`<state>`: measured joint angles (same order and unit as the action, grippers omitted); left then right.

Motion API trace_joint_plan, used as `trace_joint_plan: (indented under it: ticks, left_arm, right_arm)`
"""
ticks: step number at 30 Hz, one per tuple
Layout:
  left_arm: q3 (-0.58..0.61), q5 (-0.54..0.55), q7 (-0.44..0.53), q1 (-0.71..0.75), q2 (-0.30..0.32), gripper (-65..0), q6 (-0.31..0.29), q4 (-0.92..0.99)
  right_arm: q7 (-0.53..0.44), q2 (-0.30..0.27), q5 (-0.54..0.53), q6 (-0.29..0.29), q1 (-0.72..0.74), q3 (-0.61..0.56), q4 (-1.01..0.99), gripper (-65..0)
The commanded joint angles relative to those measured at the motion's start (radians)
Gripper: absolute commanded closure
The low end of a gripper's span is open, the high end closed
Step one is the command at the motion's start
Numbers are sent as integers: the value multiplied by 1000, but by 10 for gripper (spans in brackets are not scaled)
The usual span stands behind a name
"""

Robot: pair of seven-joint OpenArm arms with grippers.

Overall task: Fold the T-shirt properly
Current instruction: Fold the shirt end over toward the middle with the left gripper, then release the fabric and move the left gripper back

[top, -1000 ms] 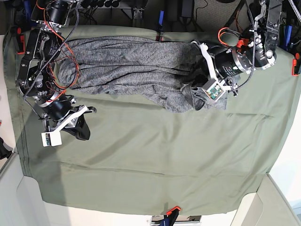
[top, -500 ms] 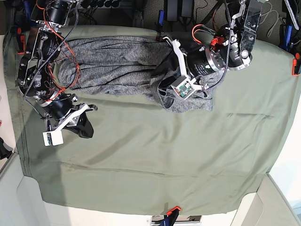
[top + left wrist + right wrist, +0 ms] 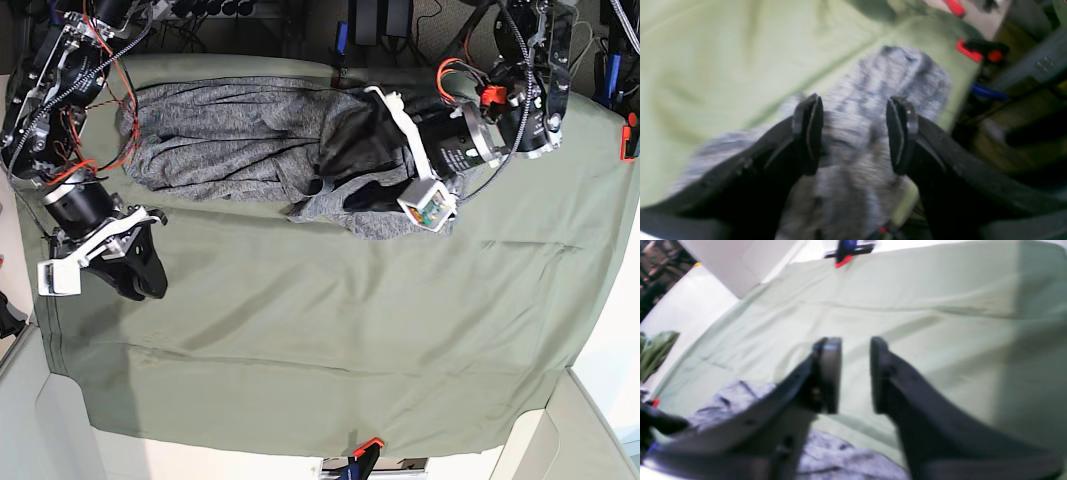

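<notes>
While your left gripper [image 3: 853, 136] hangs half open over the T-shirt [image 3: 873, 100], your right gripper [image 3: 855, 373] sits narrowly parted, empty, above the surface [image 3: 940, 306].

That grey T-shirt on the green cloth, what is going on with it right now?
A two-armed robot is folding it. The T-shirt lies bunched along the far edge of the table cloth. The left hand hovers open over the shirt, gripping nothing. The right hand, also open, hangs over bare cloth beside the shirt.
</notes>
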<state>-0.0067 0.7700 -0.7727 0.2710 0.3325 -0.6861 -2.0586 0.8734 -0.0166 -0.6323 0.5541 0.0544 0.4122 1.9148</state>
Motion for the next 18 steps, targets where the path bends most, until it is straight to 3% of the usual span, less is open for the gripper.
trace_joint_plan:
  ticks: [1, 6, 7, 10, 12, 18]
  left_arm:
    - [-37, 11, 12, -7, 6, -331, -12, -14]
    - [-161, 5, 13, -4, 27, -308, -12, 12]
    - [-164, 5, 13, -3, 31, -270, -12, 29]
    - [-159, 4, 13, -2, 34, -117, -12, 113]
    - [-158, 4, 14, -2, 33, -52, -12, 182]
    - [-158, 29, 22, -1, 34, -45, -12, 282]
  right_arm:
    - [-20, -20, -19, 0, -1, 21, 17, -231]
    - [-8, -81, -18, 0, -78, 71, 7, -257]
    - [-6, -94, -19, 0, -95, 71, 7, -264]
    - [6, -124, -20, -3, -142, 70, 7, -372]
    - [16, -144, -19, -8, -178, 70, 7, -415]
    - [21, -182, -11, -8, -274, 70, 6, -416]
